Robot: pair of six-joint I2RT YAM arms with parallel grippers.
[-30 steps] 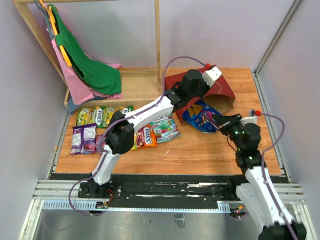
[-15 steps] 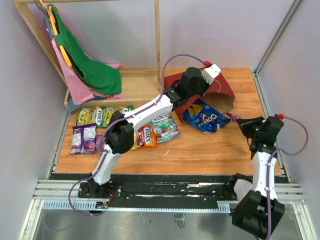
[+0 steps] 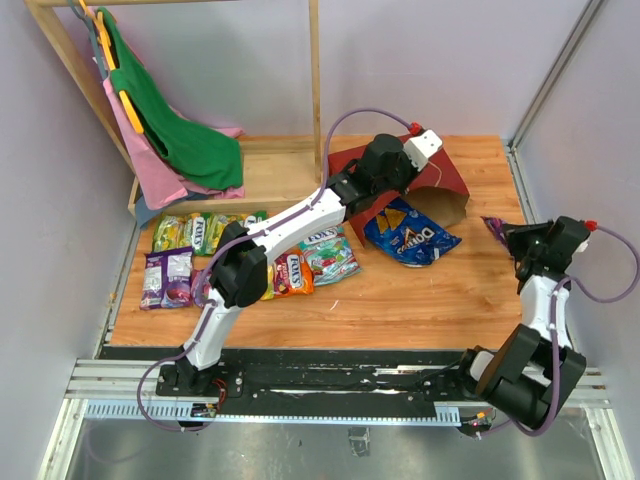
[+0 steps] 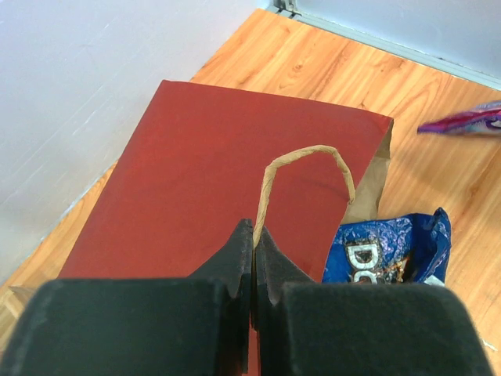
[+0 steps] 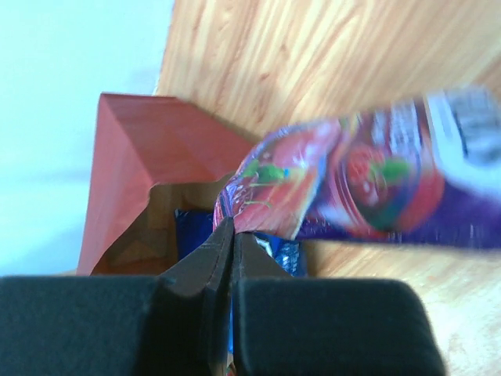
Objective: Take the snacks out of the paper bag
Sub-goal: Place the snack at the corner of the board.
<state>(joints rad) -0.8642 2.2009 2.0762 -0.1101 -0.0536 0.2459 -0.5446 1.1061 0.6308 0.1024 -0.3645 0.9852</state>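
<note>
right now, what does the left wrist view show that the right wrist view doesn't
Left wrist only: the left pincer shut on the tan handle of the paper bag. Right wrist only: the right pincer shut on a corner of the purple packet. Both: the bag, the blue Doritos bag and that packet.

Pale lilac walls point(image 3: 450, 60) — wood-grain tabletop point(image 3: 420, 300), wooden rack point(image 3: 315, 70)

A green cloth point(image 3: 190, 140) and a pink cloth point(image 3: 150, 170) hang from yellow hangers point(image 3: 129, 108) on a wooden rack point(image 3: 316, 80) at the wood-grain table's point(image 3: 420, 300) far left corner, their lower ends resting on its base.
</note>
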